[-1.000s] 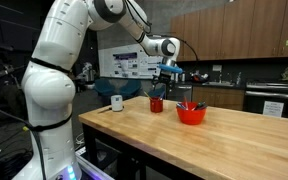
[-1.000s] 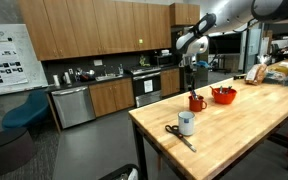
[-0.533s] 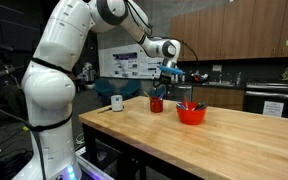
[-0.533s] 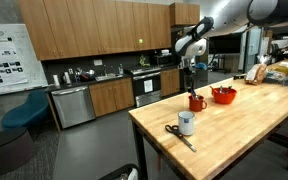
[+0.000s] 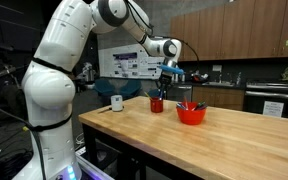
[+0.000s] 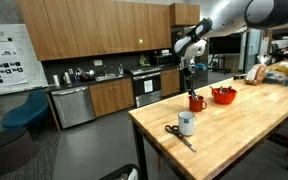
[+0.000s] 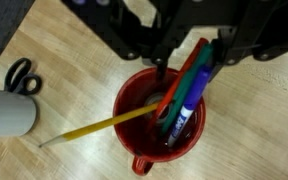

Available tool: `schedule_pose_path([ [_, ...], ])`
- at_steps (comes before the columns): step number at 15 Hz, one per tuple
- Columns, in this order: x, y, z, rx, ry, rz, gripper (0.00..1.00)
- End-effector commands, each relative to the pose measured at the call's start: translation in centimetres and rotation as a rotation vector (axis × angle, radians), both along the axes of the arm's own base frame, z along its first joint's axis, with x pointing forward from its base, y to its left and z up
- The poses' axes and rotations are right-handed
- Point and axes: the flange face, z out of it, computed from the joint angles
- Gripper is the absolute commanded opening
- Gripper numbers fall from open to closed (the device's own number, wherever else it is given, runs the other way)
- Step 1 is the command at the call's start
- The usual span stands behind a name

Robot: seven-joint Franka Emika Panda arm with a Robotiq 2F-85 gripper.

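Scissors [image 7: 22, 75] and a white cup [image 7: 6, 112] lie well apart from the red mug [image 7: 174, 140], which stands near the edge of the wooden table [image 5: 174, 145] beside a red bowl [image 5: 191, 114], while the gripper [image 7: 194, 55] hangs over it, fingers on both sides of the markers [image 7: 184, 95], and I cannot tell if they squeeze.

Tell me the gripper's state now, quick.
Gripper: jaws at the markers in the mug; whether it grips them cannot be told.

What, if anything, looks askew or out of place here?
The pencil in the red mug leans far out over the rim, much flatter than the markers, which stand steeper on the other side. Nothing looks spilled or broken.
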Motion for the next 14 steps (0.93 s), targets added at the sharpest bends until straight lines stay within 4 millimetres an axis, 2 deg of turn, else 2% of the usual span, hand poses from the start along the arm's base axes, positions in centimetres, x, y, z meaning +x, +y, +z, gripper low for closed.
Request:
schedule_pose_path([
  [1,0.3,-0.3,0.7,0.029,0.009,0.006,0.1],
  [3,0.3,-0.4,0.8,0.028,0.013,0.003,0.0],
  [8,0.0,-0.5,1.8,0.035,0.024,-0.01,0.03],
  [14,-0.9,-0.9,5.2,0.041,0.024,-0.043,0.03],
])
